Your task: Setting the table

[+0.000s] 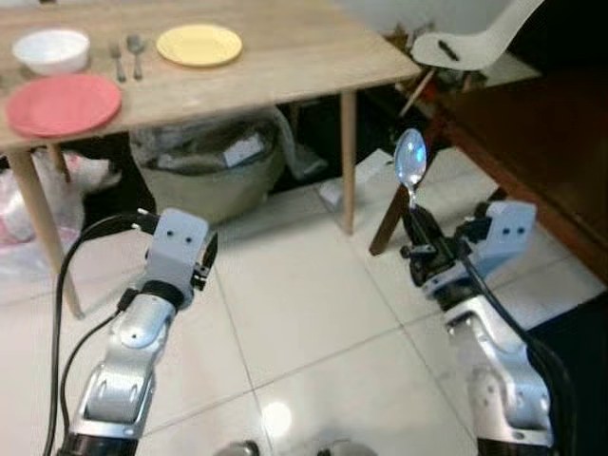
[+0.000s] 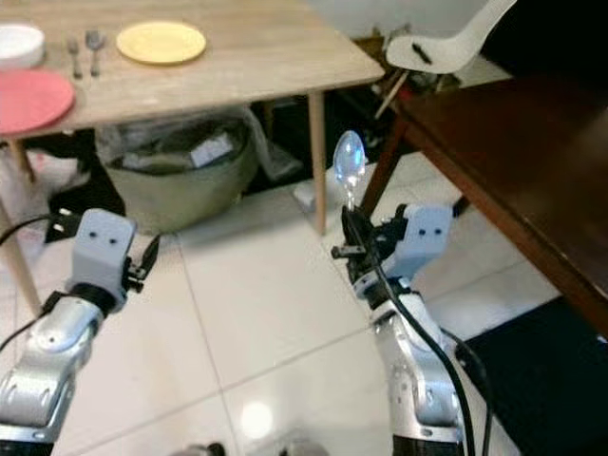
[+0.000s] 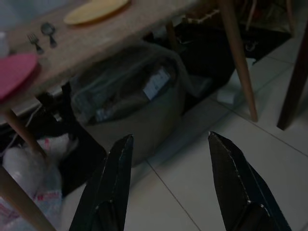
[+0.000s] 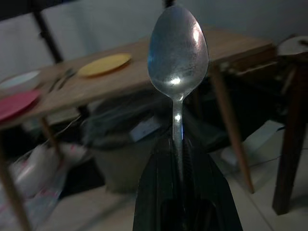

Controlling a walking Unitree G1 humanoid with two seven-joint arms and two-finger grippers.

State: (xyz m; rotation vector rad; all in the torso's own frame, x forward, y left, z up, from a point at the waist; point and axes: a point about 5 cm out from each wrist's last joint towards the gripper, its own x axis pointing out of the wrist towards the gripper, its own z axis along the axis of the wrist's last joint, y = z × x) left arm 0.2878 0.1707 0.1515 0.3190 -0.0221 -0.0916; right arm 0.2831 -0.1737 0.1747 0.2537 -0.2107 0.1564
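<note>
My right gripper (image 1: pixel 415 220) is shut on the handle of a metal spoon (image 1: pixel 410 160), which stands upright with its bowl on top (image 4: pixel 178 48), over the tiled floor to the right of the table. The light wooden table (image 1: pixel 285 57) ahead carries a pink plate (image 1: pixel 63 104), a white bowl (image 1: pixel 51 49), a fork (image 1: pixel 117 59) with a second spoon (image 1: pixel 136 53) beside it, and a yellow plate (image 1: pixel 199 44). My left gripper (image 3: pixel 168 144) is open and empty, held well above the floor in front of the table.
A grey sack (image 1: pixel 214 171) with papers sits under the table, with white plastic bags (image 1: pixel 14 204) by the left table leg. A dark wooden table (image 1: pixel 541 142) stands at the right, a white chair (image 1: pixel 475 43) behind it. White floor tiles (image 1: pixel 304 313) lie ahead.
</note>
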